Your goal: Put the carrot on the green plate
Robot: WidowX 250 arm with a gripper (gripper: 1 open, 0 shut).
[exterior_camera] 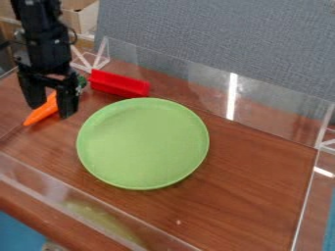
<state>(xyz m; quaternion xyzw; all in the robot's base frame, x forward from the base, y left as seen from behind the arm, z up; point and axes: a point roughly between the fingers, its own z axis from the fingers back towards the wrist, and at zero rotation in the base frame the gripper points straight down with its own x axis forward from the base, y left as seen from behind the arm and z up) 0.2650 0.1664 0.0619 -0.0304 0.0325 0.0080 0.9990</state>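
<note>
The wooden bench (249, 186) carries the green plate (141, 143), bare at centre. Left of it, the end effector (49, 98) hangs with fingers spread over the carrot (41, 114). A red block (118, 82) lies behind.

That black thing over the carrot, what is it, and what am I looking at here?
It is a robot arm's gripper, a two-fingered claw pointing straight down. The single picture comes from a camera standing off to one side, looking down at a wooden table with low clear walls around it. On the table lie a round green plate, empty for now, a small orange toy carrot to the plate's left, and a red block behind the plate. The claw is open and holds nothing. It hangs right over the carrot with a finger on either side, so it looks ready to pinch it, probably to carry it to the plate.
</note>
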